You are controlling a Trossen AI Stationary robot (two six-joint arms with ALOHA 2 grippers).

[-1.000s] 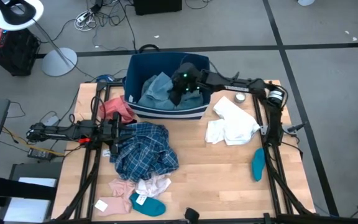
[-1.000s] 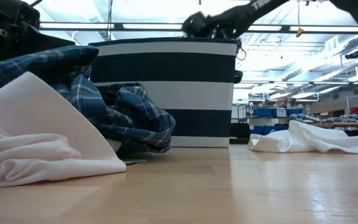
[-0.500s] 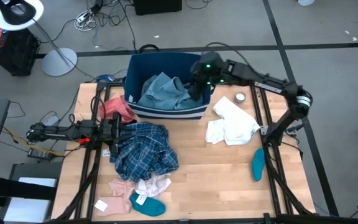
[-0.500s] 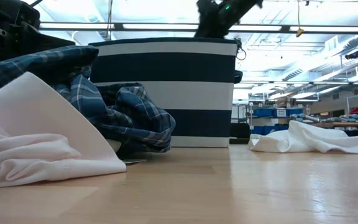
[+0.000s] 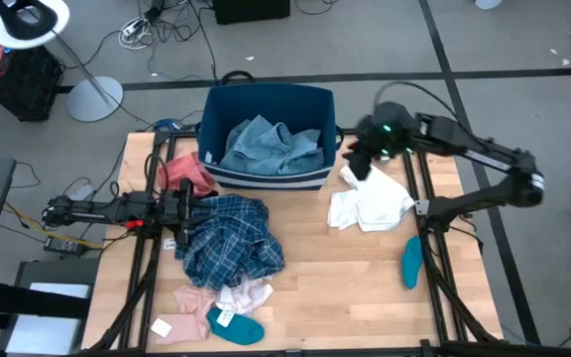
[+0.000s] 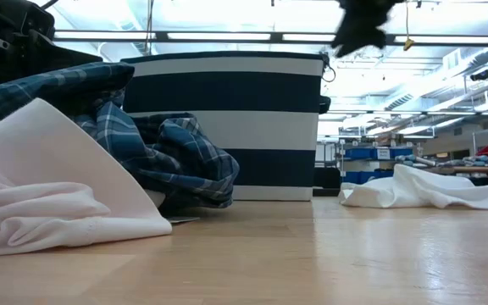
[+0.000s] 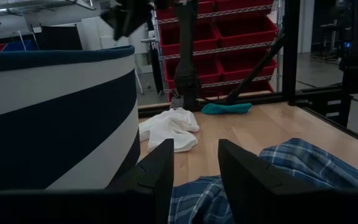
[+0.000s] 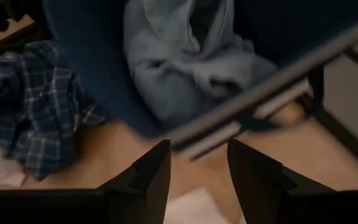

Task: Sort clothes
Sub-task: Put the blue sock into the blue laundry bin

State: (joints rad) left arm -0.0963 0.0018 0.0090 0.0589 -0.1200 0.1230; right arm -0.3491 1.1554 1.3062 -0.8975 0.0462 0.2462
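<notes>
Wooden surface [image 5: 345, 268] carried scattered clothes; right gripper [image 5: 361, 162] hovered above white garment [image 5: 370, 198], fingers [image 8: 148, 171] parted, empty; left gripper [image 7: 191, 165] fingers likewise open, holding nothing.

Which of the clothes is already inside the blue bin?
The light blue denim shirt. It lies crumpled inside the striped bin, while the plaid shirt, white piece and teal socks all lie out on the table.
</notes>
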